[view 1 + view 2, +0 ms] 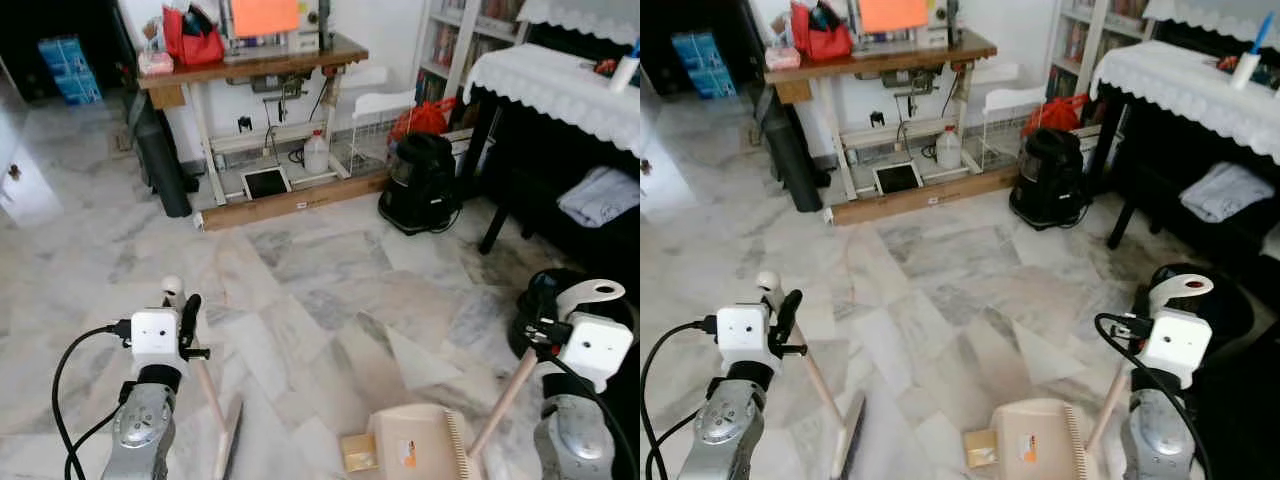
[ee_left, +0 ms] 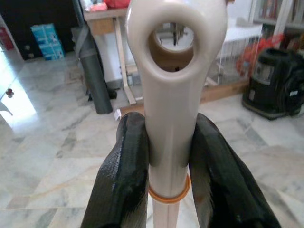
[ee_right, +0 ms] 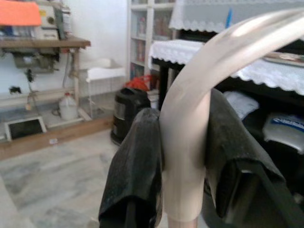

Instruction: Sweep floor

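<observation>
1. Two tools sit low in the head views, the dustpan [image 1: 415, 447] serving as landmark on the marble floor [image 1: 300, 290]; a small brown box [image 1: 358, 452] touches its left edge
2. Right of the dustpan, the right gripper [image 3: 183, 161] pinches the curved top of the dustpan handle [image 1: 505, 400], both black fingers [image 3: 135, 166] pressed against the pale tube (the hooked grip arches above them)
3. Left of the dustpan, the left gripper [image 2: 168, 156] clamps the broom handle [image 2: 173, 90] just under its hanging loop, with fingers tight on either side and an orange ring showing below them
4. Down from that grip the shaft slants toward the dustpan, and the broom head [image 1: 228, 440] meets the floor between the left arm and the brown box
5. Beyond the dustpan and to its right stands a black vacuum cleaner [image 1: 420, 185], near a dark table with a white lace cloth [image 1: 555, 85]
6. Farther back, beyond the dustpan and to its left, a wooden workbench [image 1: 255, 65] carries a red bag [image 1: 192, 40], with a plastic jug [image 1: 316, 155] under it and a long wooden plank [image 1: 295, 200] along its foot
</observation>
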Tool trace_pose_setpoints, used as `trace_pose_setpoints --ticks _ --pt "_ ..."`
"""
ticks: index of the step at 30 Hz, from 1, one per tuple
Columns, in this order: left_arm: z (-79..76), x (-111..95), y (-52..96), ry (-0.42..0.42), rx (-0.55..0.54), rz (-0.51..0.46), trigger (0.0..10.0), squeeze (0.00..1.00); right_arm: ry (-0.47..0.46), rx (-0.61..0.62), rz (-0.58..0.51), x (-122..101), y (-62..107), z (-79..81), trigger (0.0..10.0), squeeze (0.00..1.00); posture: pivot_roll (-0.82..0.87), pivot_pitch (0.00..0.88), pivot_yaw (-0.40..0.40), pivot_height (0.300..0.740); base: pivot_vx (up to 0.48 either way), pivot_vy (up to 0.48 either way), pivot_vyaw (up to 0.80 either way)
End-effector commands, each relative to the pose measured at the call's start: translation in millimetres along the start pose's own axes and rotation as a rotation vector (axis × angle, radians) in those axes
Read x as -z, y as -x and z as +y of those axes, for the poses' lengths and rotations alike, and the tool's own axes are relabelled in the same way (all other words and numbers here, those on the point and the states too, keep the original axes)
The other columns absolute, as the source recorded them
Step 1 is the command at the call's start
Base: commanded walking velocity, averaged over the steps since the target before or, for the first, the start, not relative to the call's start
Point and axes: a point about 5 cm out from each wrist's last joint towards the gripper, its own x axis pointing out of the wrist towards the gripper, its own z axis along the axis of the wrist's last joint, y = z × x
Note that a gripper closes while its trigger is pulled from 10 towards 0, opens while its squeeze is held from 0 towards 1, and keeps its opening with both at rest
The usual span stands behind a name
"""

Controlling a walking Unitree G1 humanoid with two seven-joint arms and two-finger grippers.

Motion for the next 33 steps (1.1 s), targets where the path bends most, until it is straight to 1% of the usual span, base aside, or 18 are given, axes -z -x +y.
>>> trace_pose_setpoints --ticks 1,26,33 --pt "-0.6 -10.9 -6.5 -0.015 0.005 -0.050 10.0 0.00 -0.001 0.026 -0.033 -6.3 -1.4 -8.0 10.0 0.00 -0.04 0.000 -0.003 0.740 0.296 0.000 0.00" --pt "-0.8 -11.9 -7.3 -0.013 0.015 -0.054 10.0 0.00 0.008 0.038 -0.026 -5.1 -1.8 -10.3 10.0 0.00 -0.05 0.000 0.004 0.740 0.292 0.000 0.00" --pt "-0.9 -11.4 -7.4 -0.008 0.019 -0.051 10.0 0.00 0.015 0.037 -0.016 -2.9 -2.0 -11.7 10.0 0.00 -0.05 0.000 0.004 0.740 0.000 0.000 0.00"
